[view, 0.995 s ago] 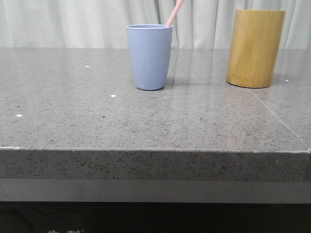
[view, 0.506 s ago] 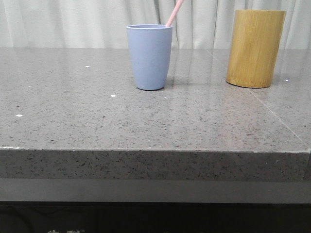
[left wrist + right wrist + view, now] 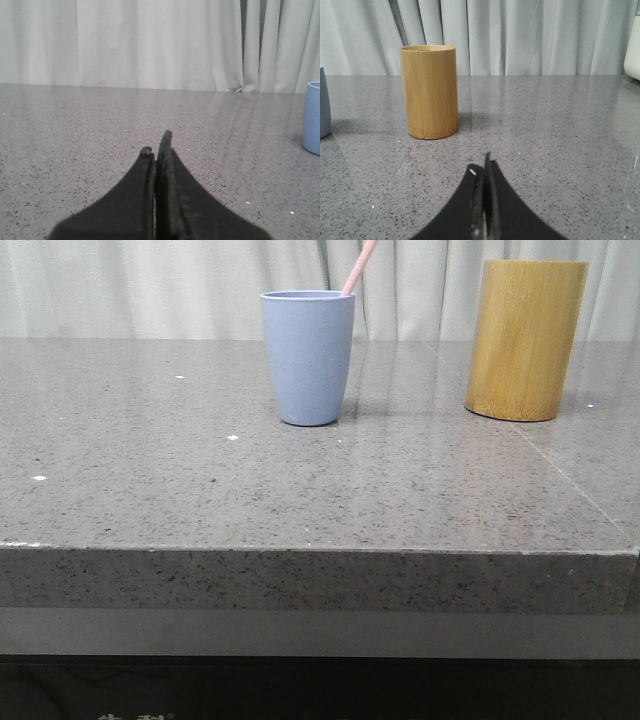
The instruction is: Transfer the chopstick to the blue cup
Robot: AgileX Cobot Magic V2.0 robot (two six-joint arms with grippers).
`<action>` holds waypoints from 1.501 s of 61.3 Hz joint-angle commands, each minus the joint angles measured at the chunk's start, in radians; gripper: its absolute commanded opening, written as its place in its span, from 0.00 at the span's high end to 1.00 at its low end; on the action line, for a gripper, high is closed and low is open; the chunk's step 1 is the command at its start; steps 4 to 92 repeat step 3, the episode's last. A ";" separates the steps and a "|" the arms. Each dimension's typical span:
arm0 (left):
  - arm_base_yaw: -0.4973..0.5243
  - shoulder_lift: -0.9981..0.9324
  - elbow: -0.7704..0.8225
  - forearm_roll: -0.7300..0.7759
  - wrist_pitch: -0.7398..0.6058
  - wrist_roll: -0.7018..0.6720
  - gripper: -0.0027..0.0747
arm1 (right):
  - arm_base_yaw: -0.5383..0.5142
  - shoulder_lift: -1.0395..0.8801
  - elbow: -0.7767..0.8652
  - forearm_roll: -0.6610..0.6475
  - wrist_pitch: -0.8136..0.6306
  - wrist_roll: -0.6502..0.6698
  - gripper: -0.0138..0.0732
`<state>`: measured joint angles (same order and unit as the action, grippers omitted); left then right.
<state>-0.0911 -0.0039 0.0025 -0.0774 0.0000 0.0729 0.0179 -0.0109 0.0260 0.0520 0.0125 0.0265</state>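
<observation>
Leaning in the blue cup [image 3: 308,358], the chopstick [image 3: 359,267] stands well beyond both closed, empty grippers [image 3: 157,145] [image 3: 481,167], task apparently complete

Blue cup [image 3: 308,358] upright mid-table [image 3: 300,500]; chopstick [image 3: 359,267] leans rightward from it, top cropped; bamboo cylinder [image 3: 524,340] far right, apart.

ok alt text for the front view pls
A pale pink chopstick leans out of a blue cup standing on a grey speckled stone table. A taller bamboo cylinder stands to the cup's right, apart from it, before pale curtains.
</observation>
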 commanded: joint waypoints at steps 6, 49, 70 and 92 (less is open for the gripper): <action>0.000 -0.023 0.014 -0.007 -0.080 -0.006 0.99 | -0.006 -0.020 -0.003 -0.009 -0.080 -0.001 0.92; 0.000 -0.023 0.014 -0.007 -0.080 -0.006 0.99 | -0.006 -0.020 -0.003 -0.009 -0.080 -0.001 0.92; 0.000 -0.023 0.014 -0.007 -0.080 -0.006 0.99 | -0.006 -0.020 -0.003 -0.009 -0.080 -0.001 0.92; 0.000 -0.023 0.014 -0.007 -0.080 -0.006 0.99 | -0.006 -0.020 -0.003 -0.009 -0.080 -0.001 0.92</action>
